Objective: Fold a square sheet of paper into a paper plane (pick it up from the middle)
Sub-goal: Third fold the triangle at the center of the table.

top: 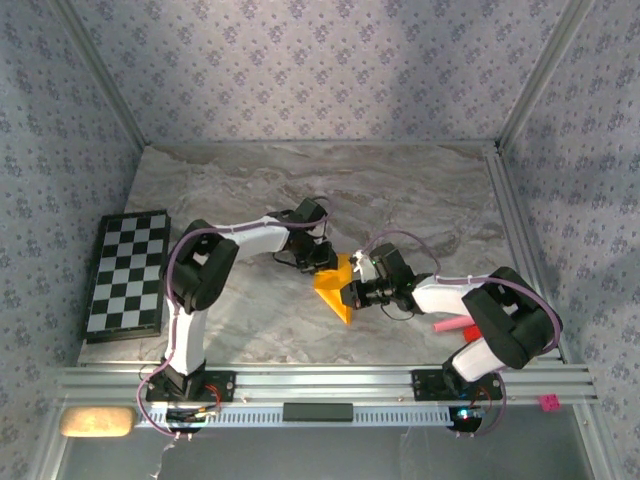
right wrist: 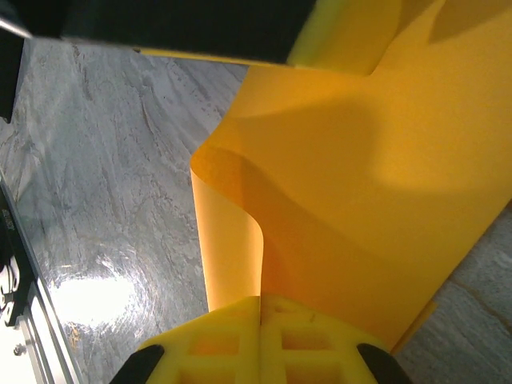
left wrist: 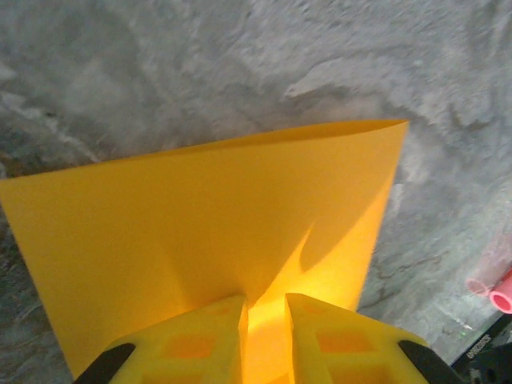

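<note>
The square sheet of paper (top: 335,290) is orange-yellow and is held up off the marble table in the middle, bent into a curve. My right gripper (top: 352,293) comes in from the right and is shut on its edge. In the right wrist view the jaws (right wrist: 262,300) are pressed together on the paper (right wrist: 360,200), which curls over beside them. My left gripper (top: 325,262) reaches in from above-left. In the left wrist view its jaws (left wrist: 266,300) stand a little apart, with the paper (left wrist: 200,216) rising from the narrow gap between them.
A black-and-white chequered board (top: 125,272) lies at the table's left edge. A pink stick (top: 448,325) lies by the right arm's base and shows as pink tube ends (left wrist: 500,288) in the left wrist view. The aluminium rail (top: 320,385) runs along the near edge.
</note>
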